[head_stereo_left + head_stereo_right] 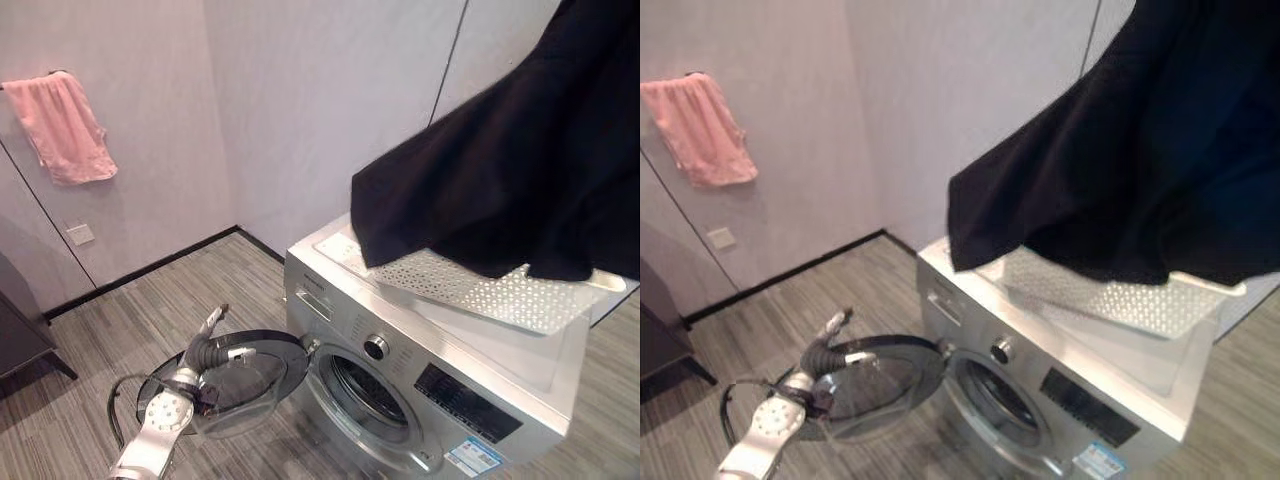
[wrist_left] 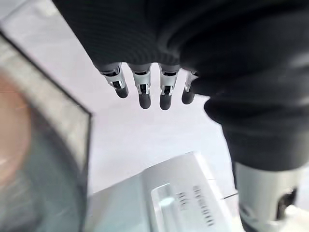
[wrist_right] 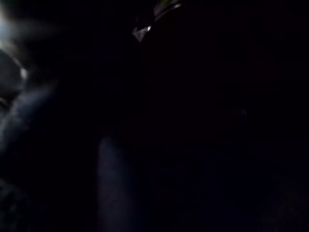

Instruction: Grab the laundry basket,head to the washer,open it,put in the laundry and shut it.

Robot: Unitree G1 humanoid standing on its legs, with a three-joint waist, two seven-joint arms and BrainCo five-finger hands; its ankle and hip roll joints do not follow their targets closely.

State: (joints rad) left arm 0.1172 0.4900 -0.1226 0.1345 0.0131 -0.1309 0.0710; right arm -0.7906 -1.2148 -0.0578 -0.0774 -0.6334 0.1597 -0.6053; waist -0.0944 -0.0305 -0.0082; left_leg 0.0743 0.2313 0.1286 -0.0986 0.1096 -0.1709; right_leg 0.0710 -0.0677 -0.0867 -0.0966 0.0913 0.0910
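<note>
Your left hand [image 1: 205, 345], fingers [image 2: 144, 92] straight and relaxed, is moving by the washer door's [image 1: 245, 385] rim. The black garment [image 1: 500, 180] hangs well above it, over the perforated white laundry basket [image 1: 480, 290] on the silver washer [image 1: 400, 400]. Your right hand is holding the garment up.

The round drum opening [image 1: 372, 392] of the silver front-loading washer [image 1: 500, 385] is standing unobstructed, its glass-and-dark-rimmed door [image 1: 240, 375] swinging wide to the robot's left over the grey plank floor [image 1: 150, 300]. The left hand [image 1: 212, 325] is moving by that door. A large black garment [image 1: 520, 170] is hanging above the white perforated laundry basket [image 1: 480, 290] on the washer's top, blocking the way there.
</note>
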